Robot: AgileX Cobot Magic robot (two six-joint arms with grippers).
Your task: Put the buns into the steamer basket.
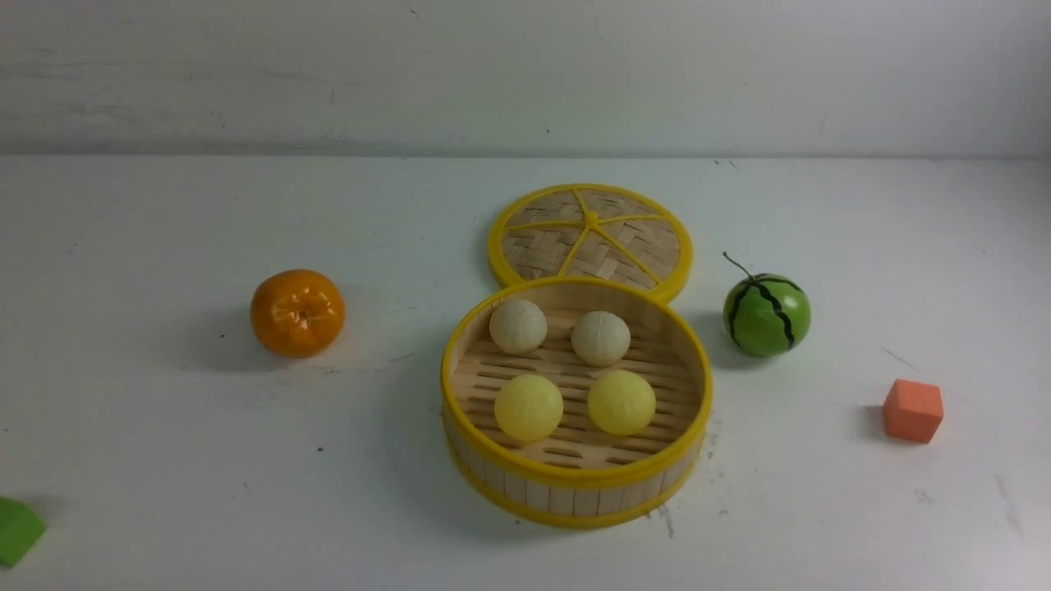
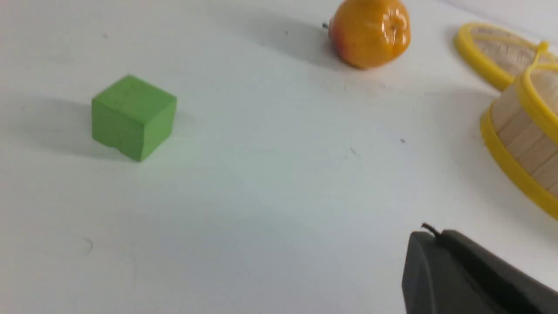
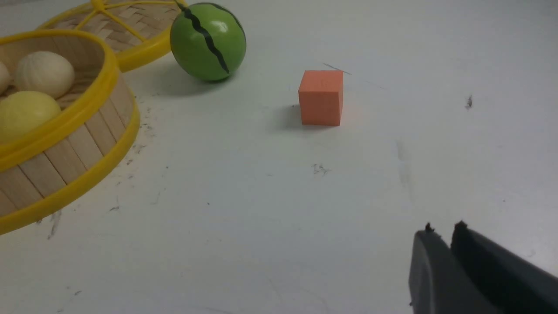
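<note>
No readable text, label, brand, number or sign anywhere in the three views.

The steamer basket (image 1: pixel 576 484) stands at the middle of the worktop (image 1: pixel 164 427) with all four buns (image 1: pixel 518 326) inside, two behind and two in front. The lid (image 1: pixel 590 238) lies flat just behind it. The tangerine (image 1: pixel 297 313) sits to its left, the watermelon ball (image 1: pixel 766 314) to its right, one cube (image 1: pixel 913 410) further right and another cube (image 1: pixel 16 529) at the near left edge.
</note>
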